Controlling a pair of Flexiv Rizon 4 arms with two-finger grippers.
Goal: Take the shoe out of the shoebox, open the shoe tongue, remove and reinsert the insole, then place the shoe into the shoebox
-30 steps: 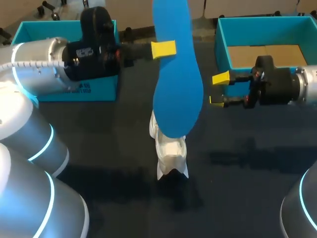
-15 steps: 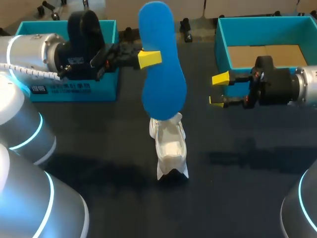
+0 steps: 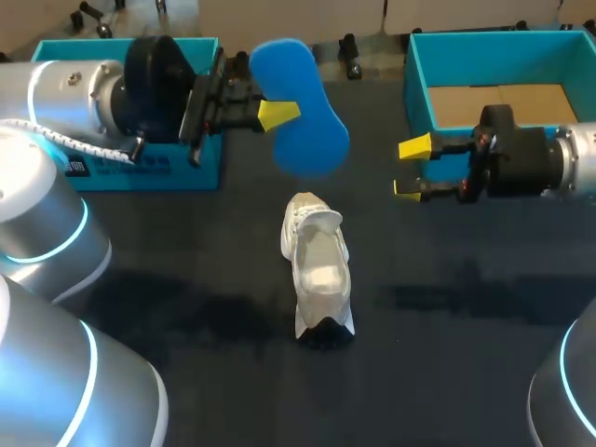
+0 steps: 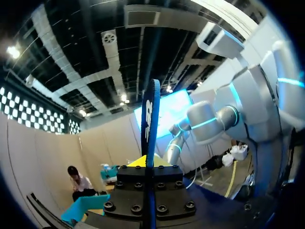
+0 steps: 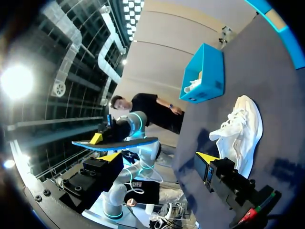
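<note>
A white shoe lies on the dark table mid-scene, its tongue pulled open; it also shows beside my right fingers. Above and behind it my left gripper is shut on a blue insole, held in the air clear of the shoe. The left wrist view has the insole edge-on, pinched in that gripper. My right gripper hangs open and empty to the right of the shoe, in front of the teal shoebox. From the right wrist, the insole floats past my open gripper.
The right shoebox has a brown cardboard floor and nothing else showing in it. A second teal box stands at the back left under my left arm; it holds something white. Bare dark table surrounds the shoe.
My left arm has drawn the insole down and to the left, away from the shoe, tipping it from upright toward flat. The right arm and the shoe have stayed put.
</note>
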